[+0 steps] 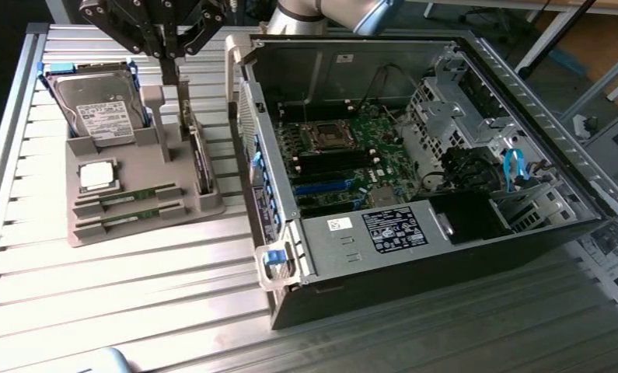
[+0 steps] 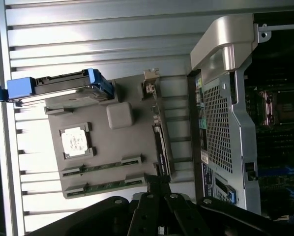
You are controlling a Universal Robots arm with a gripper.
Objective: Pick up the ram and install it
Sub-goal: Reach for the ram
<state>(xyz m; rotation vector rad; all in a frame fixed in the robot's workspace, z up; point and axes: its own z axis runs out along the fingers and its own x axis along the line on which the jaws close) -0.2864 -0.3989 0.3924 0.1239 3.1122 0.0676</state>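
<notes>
Slatted metal tabletop (image 1: 132,311) under everything; open computer case (image 1: 319,58) on the exterior view's right, motherboard (image 1: 376,136) exposed; grey holder tray (image 1: 207,203) on the exterior view's left, just beside the case; hard drive (image 1: 99,105) propped at the tray's far end; claw (image 1: 171,62) hanging above the tray between hard drive and expansion card (image 1: 199,159), seemingly clenched and grasping nothing; square silver CPU (image 1: 98,176) seated mid-tray; ram (image 1: 132,196) parked on edge in a slot at the tray's near end, a second identical stick just beside it, both untouched.

Step in hand, by judgement: the reach down to a stick. Best to release the claw before descending; centre over the stick's middle for a level lift; pinch across the thin faces, not along the length; come straight down, clear of the expansion card and the tray's post (image 1: 155,116); lift vertically until free of the slot, without twisting.

Long axis of the ram: across the tray, from the exterior view's left to its right, rising slightly toward the case; flat faces upright, long edge uppermost; seemingly near parallel with the black memory slots (image 1: 335,165) on the motherboard, so little turning likely called for.
</notes>
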